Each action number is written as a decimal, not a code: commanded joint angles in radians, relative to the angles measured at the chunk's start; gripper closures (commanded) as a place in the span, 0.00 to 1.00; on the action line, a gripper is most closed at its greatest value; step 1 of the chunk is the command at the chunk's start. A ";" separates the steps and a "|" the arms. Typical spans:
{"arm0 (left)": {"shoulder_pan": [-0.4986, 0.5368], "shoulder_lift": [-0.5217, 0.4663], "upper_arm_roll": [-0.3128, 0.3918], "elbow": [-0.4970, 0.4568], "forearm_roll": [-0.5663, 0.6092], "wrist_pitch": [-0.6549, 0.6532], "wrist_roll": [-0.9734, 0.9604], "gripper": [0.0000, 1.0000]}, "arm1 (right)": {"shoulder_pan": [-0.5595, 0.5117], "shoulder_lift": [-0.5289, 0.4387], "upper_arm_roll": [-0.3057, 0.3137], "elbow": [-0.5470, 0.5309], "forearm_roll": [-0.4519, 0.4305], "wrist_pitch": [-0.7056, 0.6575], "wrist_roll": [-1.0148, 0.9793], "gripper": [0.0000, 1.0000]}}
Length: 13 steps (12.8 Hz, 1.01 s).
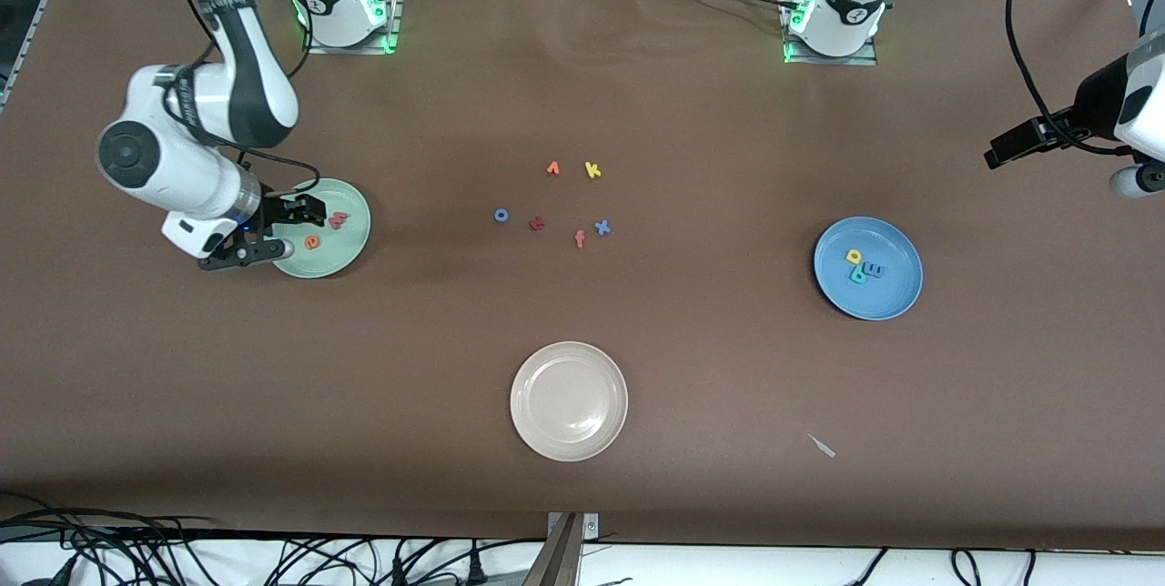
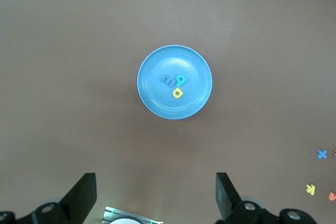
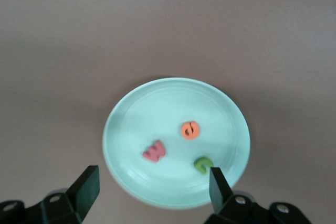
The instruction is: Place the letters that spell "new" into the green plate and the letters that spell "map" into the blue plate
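Our right gripper hangs over the green plate, fingers spread and empty; below them lie the green n, salmon w and orange e. Lifting carelessly, we might clip the rim. Our left gripper, wide and empty, waits high above the blue plate holding m, a, p. Nothing blocks us.

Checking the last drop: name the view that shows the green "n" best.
The right wrist view: the green "n" lies in full sight in the green plate, beside the open right gripper. In the front view that gripper hides it. The left wrist view shows only the blue plate.
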 commanded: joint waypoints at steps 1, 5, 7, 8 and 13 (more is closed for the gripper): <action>0.006 0.014 -0.004 0.034 -0.025 -0.020 0.023 0.00 | -0.010 0.013 0.005 0.191 0.007 -0.238 -0.009 0.01; 0.004 0.017 -0.001 0.060 -0.036 -0.014 0.023 0.00 | -0.081 -0.012 0.066 0.370 0.006 -0.417 0.031 0.00; 0.006 0.017 -0.001 0.060 -0.034 -0.014 0.024 0.00 | -0.241 -0.065 0.205 0.391 -0.003 -0.453 0.054 0.00; 0.006 0.017 -0.001 0.060 -0.034 -0.014 0.024 0.00 | -0.257 -0.096 0.209 0.391 -0.005 -0.455 0.054 0.00; 0.006 0.017 -0.001 0.062 -0.029 -0.014 0.023 0.00 | -0.335 -0.222 0.206 0.405 -0.028 -0.481 0.040 0.00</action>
